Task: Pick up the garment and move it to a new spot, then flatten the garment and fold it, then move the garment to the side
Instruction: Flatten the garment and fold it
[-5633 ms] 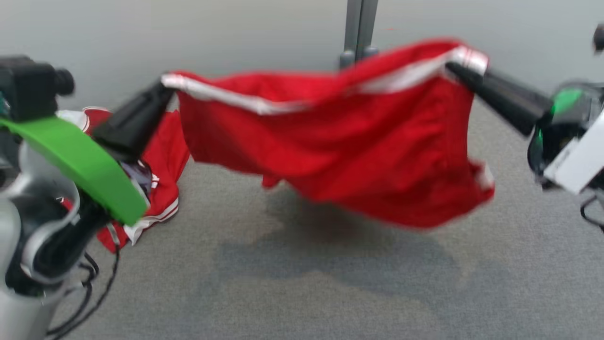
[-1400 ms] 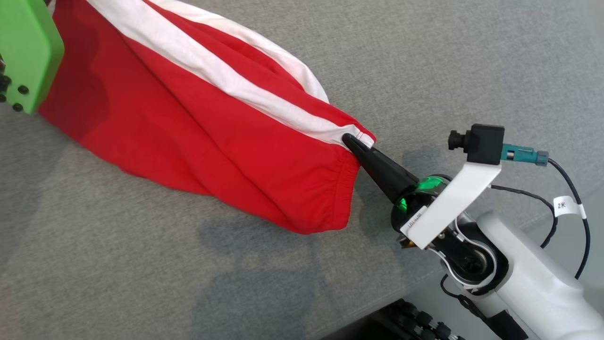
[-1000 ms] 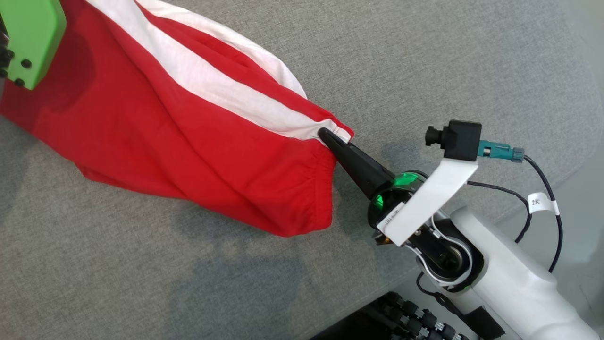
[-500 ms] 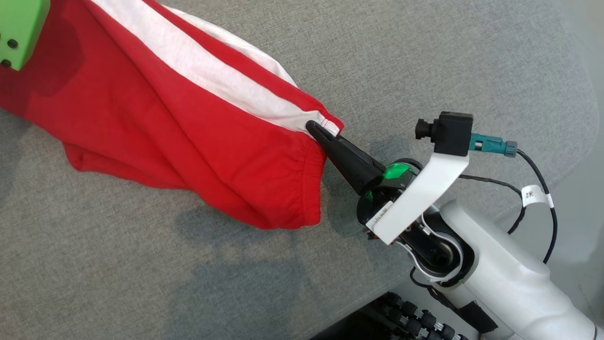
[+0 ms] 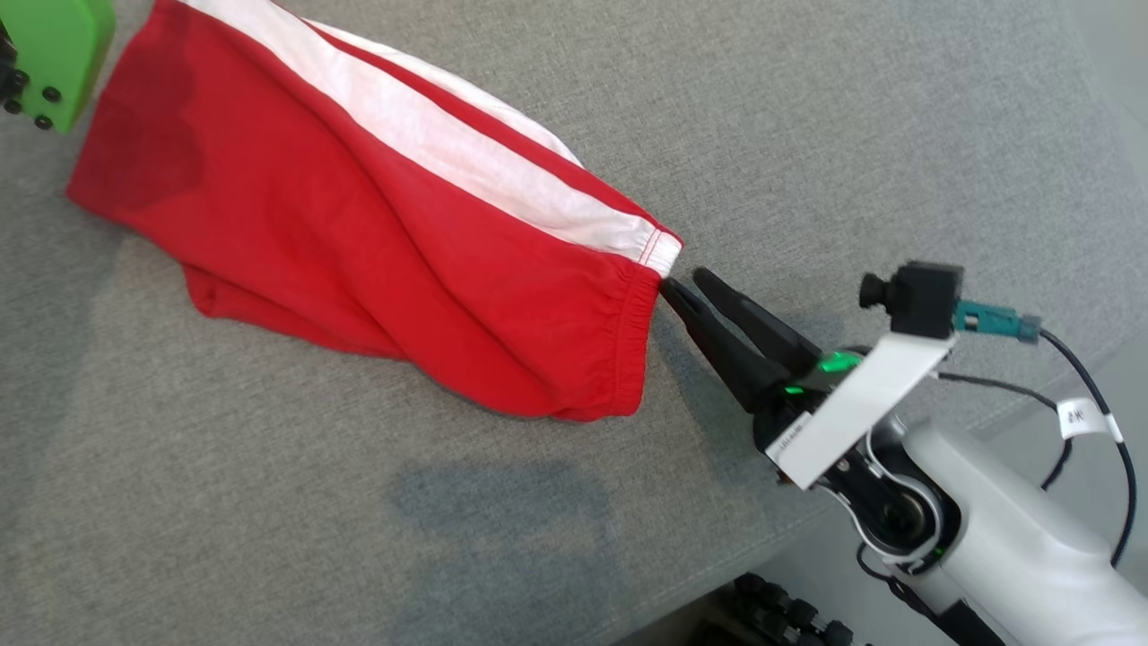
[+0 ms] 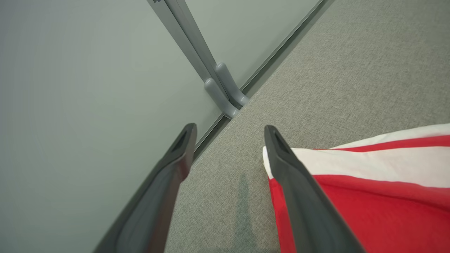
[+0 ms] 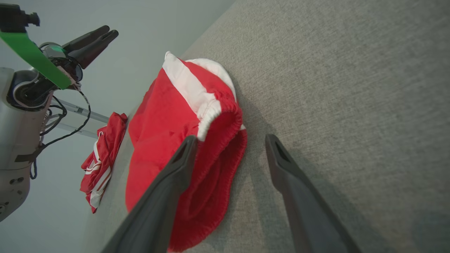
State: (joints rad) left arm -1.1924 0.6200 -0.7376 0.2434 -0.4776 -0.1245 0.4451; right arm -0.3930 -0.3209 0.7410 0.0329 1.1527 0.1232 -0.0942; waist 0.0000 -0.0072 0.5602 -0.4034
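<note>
The garment (image 5: 377,242), red shorts with a white side stripe, lies spread on the grey fabric surface (image 5: 269,502). My right gripper (image 5: 686,281) stands open just off the shorts' elastic waistband, with nothing between its fingers. In the right wrist view the right gripper (image 7: 231,140) has its left finger over the waistband edge of the garment (image 7: 168,116). My left gripper (image 6: 230,129) is open too, its right finger beside the white corner of the garment (image 6: 369,168). The left arm's green bracket (image 5: 49,54) sits at the head view's top left.
A second red-and-white garment (image 7: 102,154) lies bunched at the left side of the surface. A grey wall with a grey post (image 6: 218,91) borders the surface by the left gripper. The surface's edge (image 5: 807,538) runs near my right arm.
Both grippers have opened and let go of the shorts. The lifted corners have dropped, and the shorts now lie loose on the surface. The right gripper has backed slightly off the waistband.
</note>
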